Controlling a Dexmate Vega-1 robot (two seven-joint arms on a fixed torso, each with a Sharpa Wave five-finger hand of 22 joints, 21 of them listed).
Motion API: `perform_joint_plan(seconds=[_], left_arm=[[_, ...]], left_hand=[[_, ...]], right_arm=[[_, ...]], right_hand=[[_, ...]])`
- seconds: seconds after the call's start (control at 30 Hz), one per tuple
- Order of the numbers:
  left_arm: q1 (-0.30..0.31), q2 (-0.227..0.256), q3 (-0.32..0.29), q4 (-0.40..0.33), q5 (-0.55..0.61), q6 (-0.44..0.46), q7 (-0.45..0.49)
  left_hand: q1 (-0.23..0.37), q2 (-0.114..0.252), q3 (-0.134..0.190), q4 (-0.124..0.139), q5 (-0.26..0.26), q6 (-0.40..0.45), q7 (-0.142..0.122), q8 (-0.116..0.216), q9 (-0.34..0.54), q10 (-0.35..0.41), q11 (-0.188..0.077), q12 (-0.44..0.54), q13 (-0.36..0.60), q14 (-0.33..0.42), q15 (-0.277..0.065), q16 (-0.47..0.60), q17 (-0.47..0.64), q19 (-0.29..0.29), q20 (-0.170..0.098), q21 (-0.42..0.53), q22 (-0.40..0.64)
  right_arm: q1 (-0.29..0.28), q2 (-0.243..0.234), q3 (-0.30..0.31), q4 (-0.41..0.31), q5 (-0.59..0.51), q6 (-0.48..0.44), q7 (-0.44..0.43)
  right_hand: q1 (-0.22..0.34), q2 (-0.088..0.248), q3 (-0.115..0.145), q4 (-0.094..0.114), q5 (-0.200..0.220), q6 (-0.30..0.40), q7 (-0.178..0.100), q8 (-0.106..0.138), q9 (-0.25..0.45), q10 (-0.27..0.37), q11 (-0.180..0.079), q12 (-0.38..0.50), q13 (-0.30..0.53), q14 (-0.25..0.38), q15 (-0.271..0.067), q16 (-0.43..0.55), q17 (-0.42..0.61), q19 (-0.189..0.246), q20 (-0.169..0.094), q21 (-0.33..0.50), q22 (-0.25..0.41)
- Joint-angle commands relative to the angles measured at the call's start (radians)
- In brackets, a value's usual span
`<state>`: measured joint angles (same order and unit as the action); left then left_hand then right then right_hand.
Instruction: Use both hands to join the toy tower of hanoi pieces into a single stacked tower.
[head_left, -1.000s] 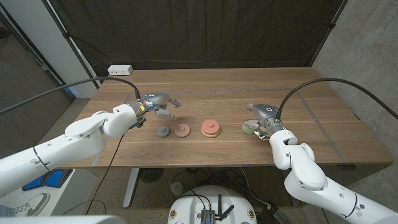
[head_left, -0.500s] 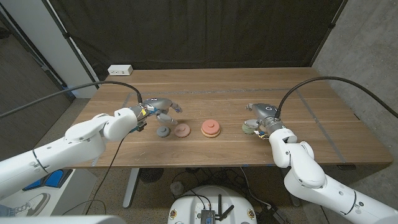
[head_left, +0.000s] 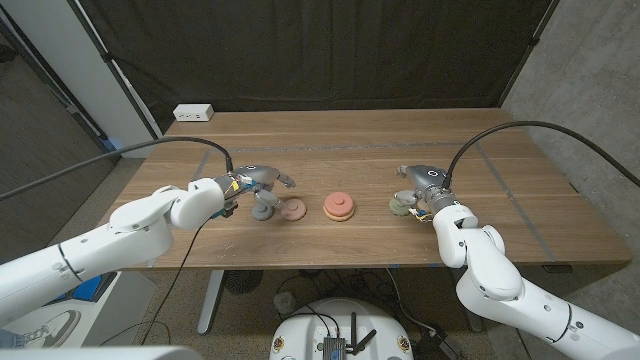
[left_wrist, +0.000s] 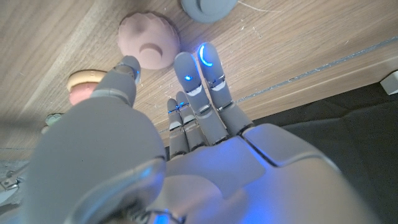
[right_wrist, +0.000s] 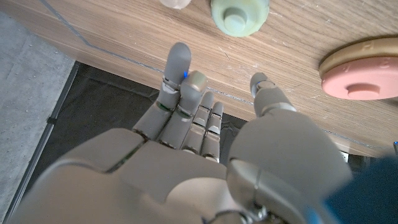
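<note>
As the left hand (head_left: 258, 181) has mainly lowered over the last second, it now hovers directly over the grey piece (head_left: 263, 211), where a moment ago it hung higher, roughly above it; I judge this to be the approach to a first pick, with nothing yet lifted and no stacking begun. Its fingers (left_wrist: 207, 68) are spread and hold nothing; in the left wrist view the fingertips reach toward the grey piece (left_wrist: 208, 9) and the pale pink piece (left_wrist: 149, 42) without touching either.

On the desk (head_left: 350, 140) the pieces lie in a row from left to right: the grey piece, the pale pink piece (head_left: 292, 210) just beside it, the red-and-tan stack (head_left: 339, 206) at the middle, and the green piece (head_left: 402, 205) to the right; all stay where they were.

The right hand (head_left: 425, 190) has not moved; it hangs just right of the green piece, fingers apart and empty, and the right wrist view shows the green piece (right_wrist: 239, 16) just beyond its fingertips (right_wrist: 180, 59).
</note>
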<state>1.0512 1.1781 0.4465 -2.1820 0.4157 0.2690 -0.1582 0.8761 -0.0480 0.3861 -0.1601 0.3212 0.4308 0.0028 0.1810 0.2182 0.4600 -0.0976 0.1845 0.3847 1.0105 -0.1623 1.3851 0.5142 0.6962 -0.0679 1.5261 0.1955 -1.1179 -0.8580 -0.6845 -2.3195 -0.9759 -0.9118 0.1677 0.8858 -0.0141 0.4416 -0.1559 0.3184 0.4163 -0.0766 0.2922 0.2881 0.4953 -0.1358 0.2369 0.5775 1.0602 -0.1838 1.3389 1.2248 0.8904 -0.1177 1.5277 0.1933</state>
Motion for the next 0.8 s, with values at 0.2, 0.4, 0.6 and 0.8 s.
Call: perform_joint_plan(seconds=[0.2, 0.4, 0.6, 0.8], left_arm=[[-0.076, -0.009, 0.061, -0.019, 0.077, 0.052, -0.158], [-0.102, -0.017, 0.082, -0.02, 0.119, 0.055, -0.199], [-0.107, -0.02, 0.085, -0.01, 0.139, 0.028, -0.196], [-0.092, -0.025, 0.08, 0.008, 0.155, -0.008, -0.154]], left_hand=[[-0.005, -0.023, -0.016, -0.001, -0.005, -0.067, 0.019, -0.006, 0.0, -0.056, 0.023, -0.004, -0.004, -0.019, -0.057, -0.005, -0.003, -0.014, -0.136, -0.009, -0.001], [-0.013, -0.032, -0.026, 0.001, -0.009, -0.121, 0.033, -0.007, -0.003, -0.102, 0.042, -0.004, -0.007, -0.035, -0.056, -0.007, -0.006, -0.025, -0.136, -0.014, -0.002], [-0.017, -0.04, -0.033, 0.002, -0.014, -0.154, 0.043, -0.006, -0.004, -0.131, 0.052, -0.004, -0.009, -0.048, -0.056, -0.009, -0.009, -0.033, -0.136, -0.018, -0.002], [-0.018, -0.045, -0.037, 0.0, -0.016, -0.156, 0.041, 0.0, -0.005, -0.131, 0.049, 0.002, -0.009, -0.053, -0.056, -0.009, -0.01, -0.033, -0.136, -0.019, -0.002]], right_arm=[[-0.001, 0.003, -0.008, 0.0, -0.012, -0.015, 0.006], [-0.003, 0.006, -0.011, -0.002, -0.017, -0.02, 0.005], [-0.002, 0.01, -0.013, -0.002, -0.023, -0.024, 0.005], [-0.003, 0.012, -0.014, -0.002, -0.024, -0.023, 0.004]], right_hand=[[0.005, 0.005, 0.008, -0.002, 0.007, 0.008, -0.004, 0.003, 0.002, 0.017, 0.0, 0.002, 0.005, 0.013, -0.034, 0.011, 0.003, 0.01, -0.097, 0.004, 0.005], [0.004, 0.005, 0.009, -0.002, 0.009, 0.012, -0.004, 0.005, 0.002, 0.019, -0.002, 0.001, 0.006, 0.014, -0.034, 0.013, 0.003, 0.01, -0.097, 0.003, 0.005], [0.003, 0.005, 0.01, -0.002, 0.01, 0.012, -0.004, 0.005, 0.002, 0.022, -0.001, 0.002, 0.007, 0.014, -0.034, 0.015, 0.003, 0.01, -0.097, 0.003, 0.005], [0.001, 0.005, 0.012, -0.001, 0.012, 0.014, -0.006, 0.005, 0.003, 0.023, -0.002, 0.0, 0.009, 0.013, -0.033, 0.017, 0.003, 0.01, -0.097, 0.003, 0.005]])
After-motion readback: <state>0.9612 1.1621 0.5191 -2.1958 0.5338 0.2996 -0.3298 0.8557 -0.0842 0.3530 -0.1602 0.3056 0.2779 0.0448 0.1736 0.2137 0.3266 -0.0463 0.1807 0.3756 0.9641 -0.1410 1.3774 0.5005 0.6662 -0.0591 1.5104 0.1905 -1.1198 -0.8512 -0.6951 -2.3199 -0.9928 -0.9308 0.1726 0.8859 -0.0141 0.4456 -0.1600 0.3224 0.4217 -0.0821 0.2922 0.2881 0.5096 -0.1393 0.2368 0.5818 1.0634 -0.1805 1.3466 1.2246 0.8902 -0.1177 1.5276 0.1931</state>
